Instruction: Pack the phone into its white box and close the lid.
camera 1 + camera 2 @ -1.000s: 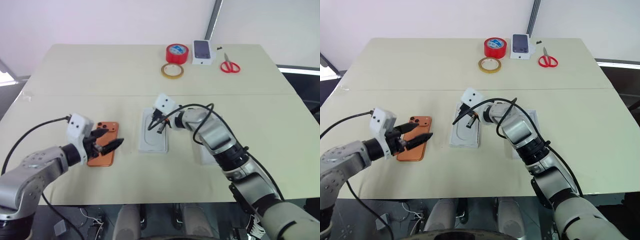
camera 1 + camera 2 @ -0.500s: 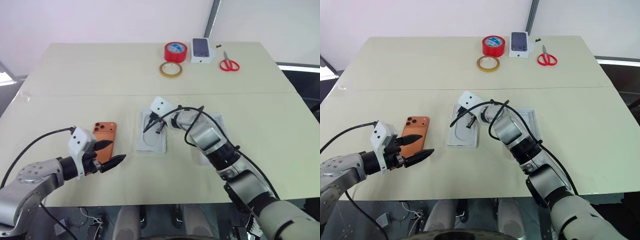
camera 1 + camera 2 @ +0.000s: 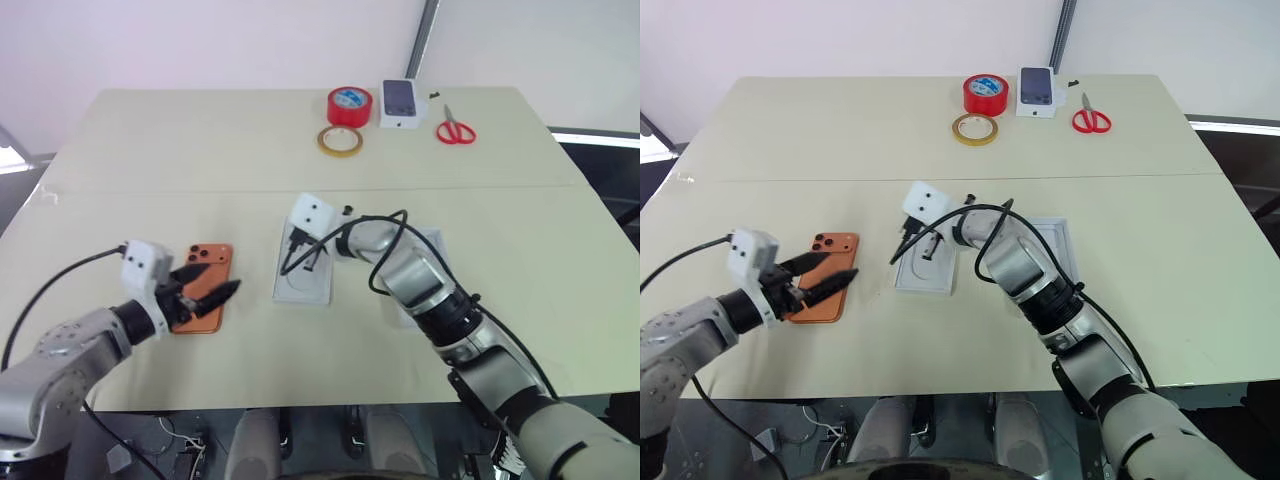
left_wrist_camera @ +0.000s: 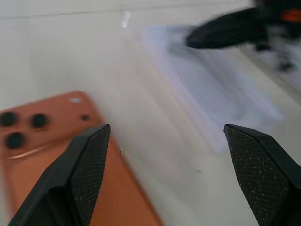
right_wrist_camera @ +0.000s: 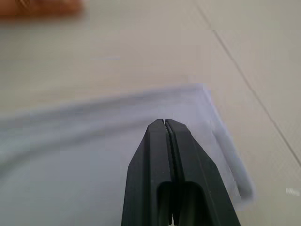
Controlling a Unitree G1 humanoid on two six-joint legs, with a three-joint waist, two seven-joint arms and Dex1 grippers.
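Ok, big beige table point(image 3: 300, 140) first, everything sits on it. Near the middle is the white box point(image 3: 304, 276), lying flat w/ a rounded outline showing inside; can't tell if that's an insert or the bare base. Just right of it, partly hidden under my right arm, a second white piece, prob the lid point(image 3: 1058, 236), lying flat and apart from the box. So lid is off.

The phone point(image 3: 203, 297) lies flat on the table left of the box, orange back up, lenses at the far corner, well apart from the box. Not packed yet.

Left tool point(image 3: 205, 297) is spread wide, hovering over the phone's near half; in the left wrist view one fingertip point(image 4: 87, 162) sits over the orange edge, the other out over bare table. Not pinching anything; I can't tell if it touches the phone. Right tool point(image 3: 303, 258) is pressed together, nothing in it, tip over the white box; can't tell contact either.

Far edge clutter, not task: red tape roll point(image 3: 351, 104), thin tan tape ring point(image 3: 342, 141), small white box w/ dark phone pic point(image 3: 400, 102), red scissors point(image 3: 455, 131).

Progress, my read: early. Nothing done. Left to do: grab phone, move it into box, seat it, fetch lid, press on.
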